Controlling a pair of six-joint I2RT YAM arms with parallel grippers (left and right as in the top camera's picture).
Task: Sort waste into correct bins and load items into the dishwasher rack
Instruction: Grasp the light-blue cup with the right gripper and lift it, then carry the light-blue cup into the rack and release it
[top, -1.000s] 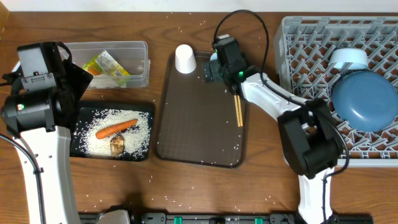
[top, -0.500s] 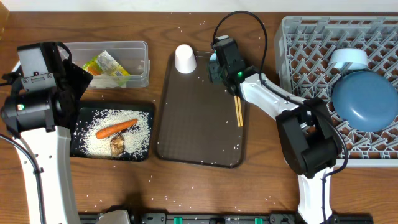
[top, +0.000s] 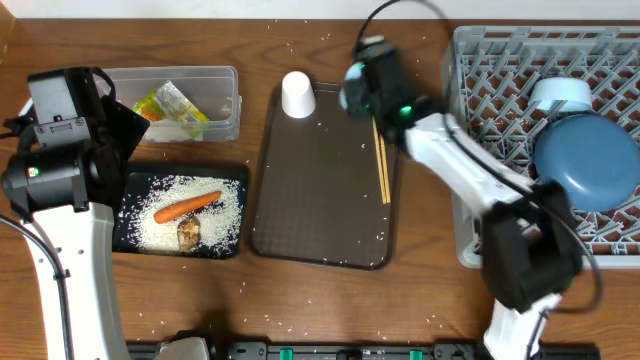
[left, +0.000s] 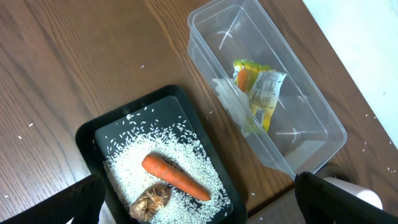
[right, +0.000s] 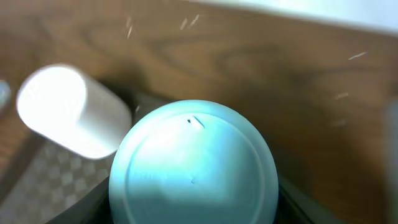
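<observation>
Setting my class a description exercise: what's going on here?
The right end effector grips the light blue cup near the white cup at the brown serving tray's edge. The left end effector hangs open above the black tray of carrot and rice. The dark blue bowl sits in the dishwasher rack.

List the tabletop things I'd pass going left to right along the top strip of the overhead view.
clear tub → white cup → light blue cup → dishwasher rack
</observation>
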